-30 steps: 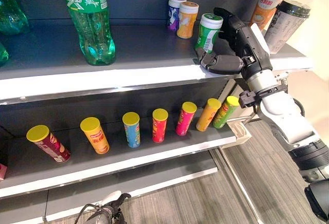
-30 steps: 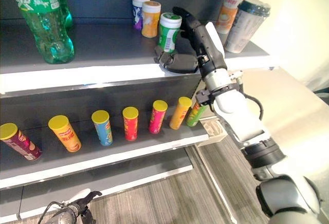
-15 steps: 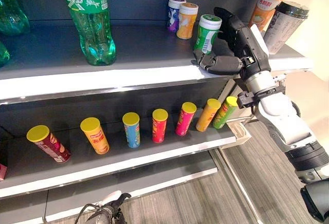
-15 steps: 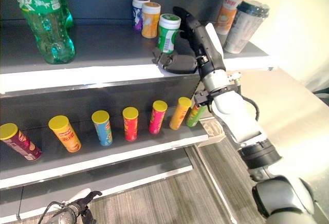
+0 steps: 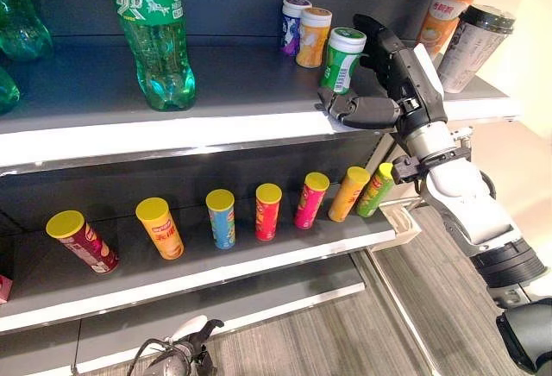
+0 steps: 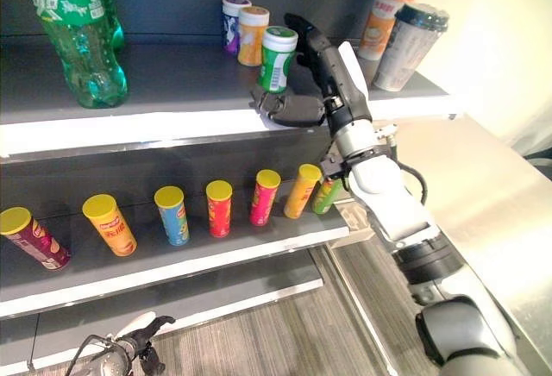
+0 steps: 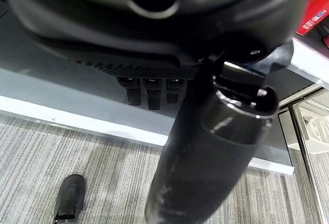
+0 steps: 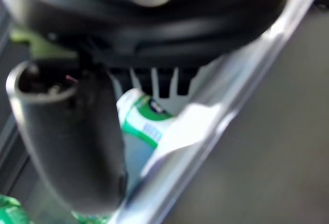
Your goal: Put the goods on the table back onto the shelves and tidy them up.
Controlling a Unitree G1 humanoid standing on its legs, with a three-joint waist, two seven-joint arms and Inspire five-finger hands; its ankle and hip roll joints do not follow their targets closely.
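Fingers (image 5: 376, 29) of your right hand (image 5: 392, 70) reach straight past the green canister (image 5: 342, 59) on its far side, and the thumb lies flat along the front edge of the top shelf (image 5: 224, 126); the hand is spread around the canister, not closed on it. I cannot tell if the fingers touch it. You see the canister also past the thumb in the right wrist view (image 8: 144, 118).

Take the green canister as your landmark. It stands a little tilted, near the front edge, in front of the orange canister (image 5: 314, 36) and the purple one (image 5: 293, 24). To its right, well apart, two tall cups (image 5: 466, 31) lean at the shelf's end. Far to its left stands a green bottle (image 5: 153, 31).

I judge the hand is spread like this to nudge the canister back towards the other two, so that they make one row.

Your left hand (image 7: 149, 88) hangs low over the floor, fingers relaxed, holding nothing.
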